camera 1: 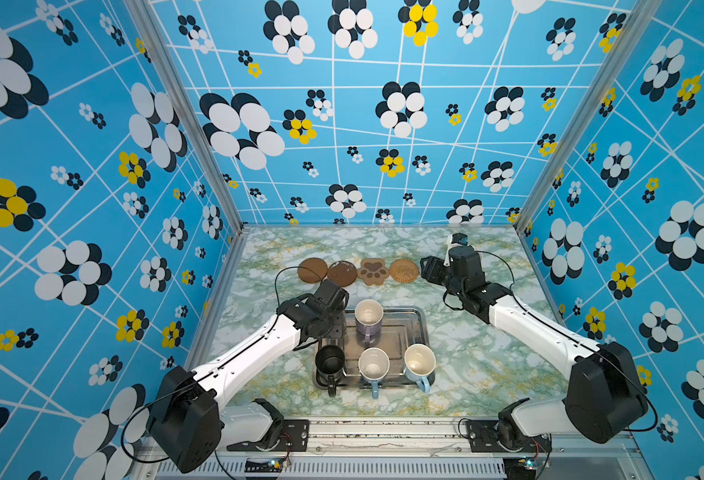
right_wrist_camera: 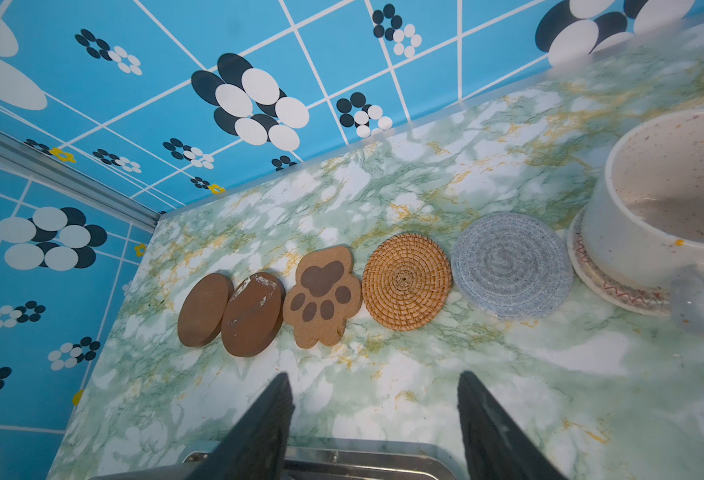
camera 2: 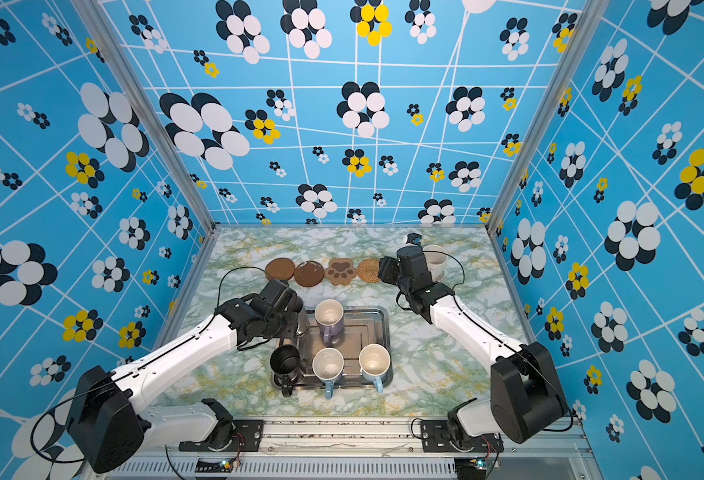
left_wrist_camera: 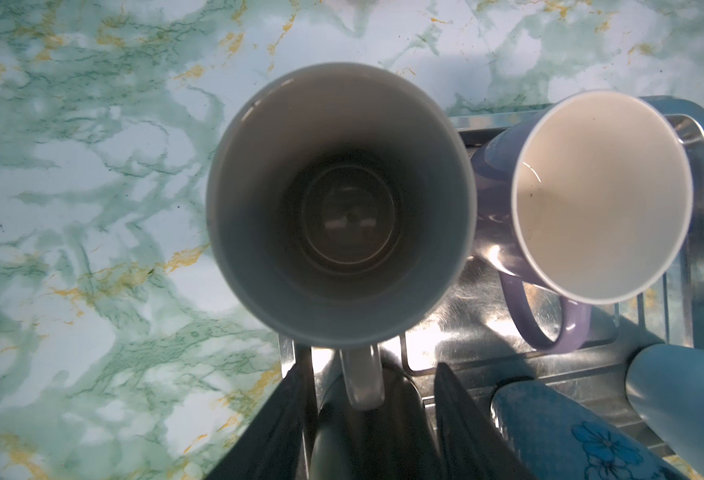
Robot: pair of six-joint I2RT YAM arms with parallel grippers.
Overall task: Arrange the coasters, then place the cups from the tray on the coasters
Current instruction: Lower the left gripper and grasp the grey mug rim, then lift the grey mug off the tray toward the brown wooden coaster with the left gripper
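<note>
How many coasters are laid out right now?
6, in one row: round brown disc, scuffed round brown disc, brown paw-print coaster, round woven rattan coaster, round grey woven coaster, pale round coaster under the speckled cream mug. None seems hidden.

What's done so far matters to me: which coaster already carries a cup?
The pale zigzag-stitched coaster at the row's end; only it bears the cream mug.

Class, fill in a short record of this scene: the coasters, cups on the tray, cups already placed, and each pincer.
coaster row: six, brown disc to pale coaster
placed: cream mug on pale coaster
on tray: steel cup, lavender mug, black mug, two blue mugs
left pincer: open, astride steel cup's handle
right pincer: open, empty
</note>
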